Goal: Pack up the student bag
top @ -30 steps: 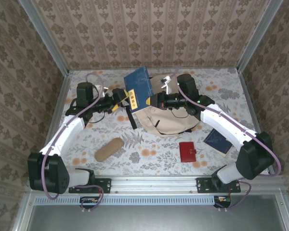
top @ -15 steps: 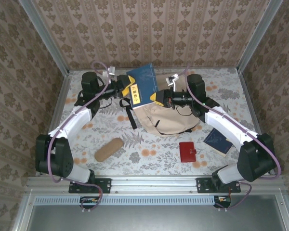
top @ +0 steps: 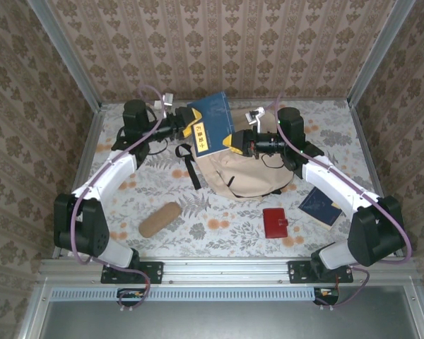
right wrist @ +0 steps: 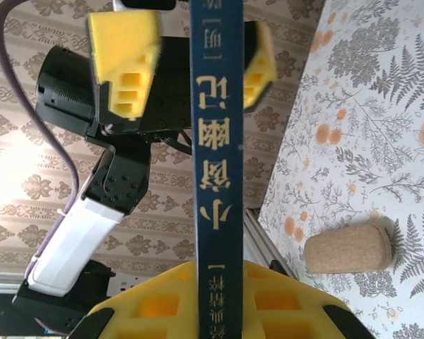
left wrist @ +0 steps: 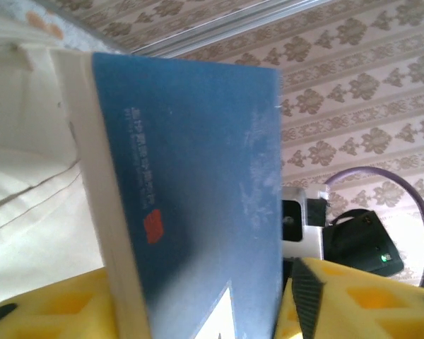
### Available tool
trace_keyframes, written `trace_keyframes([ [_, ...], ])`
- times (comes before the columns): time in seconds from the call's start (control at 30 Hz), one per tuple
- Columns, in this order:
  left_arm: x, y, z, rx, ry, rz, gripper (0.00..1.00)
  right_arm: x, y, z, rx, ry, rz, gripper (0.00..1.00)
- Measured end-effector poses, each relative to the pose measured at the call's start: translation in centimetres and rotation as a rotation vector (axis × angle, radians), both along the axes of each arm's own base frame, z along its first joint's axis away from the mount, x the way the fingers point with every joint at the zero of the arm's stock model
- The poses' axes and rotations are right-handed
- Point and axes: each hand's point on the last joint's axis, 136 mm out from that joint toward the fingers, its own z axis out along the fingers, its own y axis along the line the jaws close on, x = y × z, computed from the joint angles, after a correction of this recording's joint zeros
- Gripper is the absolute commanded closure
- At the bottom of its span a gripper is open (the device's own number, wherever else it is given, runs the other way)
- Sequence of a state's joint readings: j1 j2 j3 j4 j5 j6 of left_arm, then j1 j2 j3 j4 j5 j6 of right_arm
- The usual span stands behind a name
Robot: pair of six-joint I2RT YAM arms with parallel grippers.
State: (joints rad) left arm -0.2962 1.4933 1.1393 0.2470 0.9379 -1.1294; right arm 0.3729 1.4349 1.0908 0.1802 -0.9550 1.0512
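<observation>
A blue book (top: 212, 126) with a yellow label hangs on edge over the back of the student bag (top: 249, 178), a large cream backpack lying on the table. My left gripper (top: 186, 131) is partly open around the book from the left, its yellow fingers (left wrist: 49, 311) beside both covers (left wrist: 191, 191). From the right, my right gripper (top: 231, 141) is shut on the same book. The right wrist view faces the dark spine (right wrist: 216, 176) with gold characters, my right gripper (right wrist: 218, 300) clamping its lower end. The bag's cream cloth (left wrist: 21, 183) lies below the book.
A tan cylindrical pouch (top: 160, 219) lies at front left, also in the right wrist view (right wrist: 348, 258). A red wallet (top: 275, 223) and a dark blue booklet (top: 321, 207) lie at front right. The bag's black strap (top: 191, 169) trails left. Walls enclose the table.
My left arm swung up and back from beside the bag, and its gripper partly closed around the book's left side. The book, held by my right gripper, shifted slightly back and right.
</observation>
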Motion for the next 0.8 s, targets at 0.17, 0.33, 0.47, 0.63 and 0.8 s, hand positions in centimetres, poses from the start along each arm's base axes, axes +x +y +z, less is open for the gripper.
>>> trace_keyframes([
  [0.17, 0.0, 0.0, -0.7, 0.035, 0.016, 0.007, 0.36, -0.1, 0.1, 0.2, 0.012, 0.011, 0.007, 0.91],
  [0.33, 0.3, -0.1, -0.8, 0.027, 0.025, 0.007, 0.54, -0.3, 0.1, 0.4, 0.018, 0.01, 0.018, 0.91],
  [0.47, 0.4, -0.1, -0.1, 0.006, 0.007, 0.009, 0.79, -0.1, 0.2, -0.1, 0.013, 0.021, 0.017, 0.86],
  [0.63, 0.6, -0.4, 0.1, -0.011, 0.005, 0.024, 0.96, 0.7, -0.2, -1.4, -0.025, 0.045, -0.033, 0.44],
  [0.8, 1.3, -0.9, -1.3, 0.01, 0.042, 0.123, 1.0, 1.7, -1.2, -2.8, -0.015, 0.065, -0.19, 0.31],
])
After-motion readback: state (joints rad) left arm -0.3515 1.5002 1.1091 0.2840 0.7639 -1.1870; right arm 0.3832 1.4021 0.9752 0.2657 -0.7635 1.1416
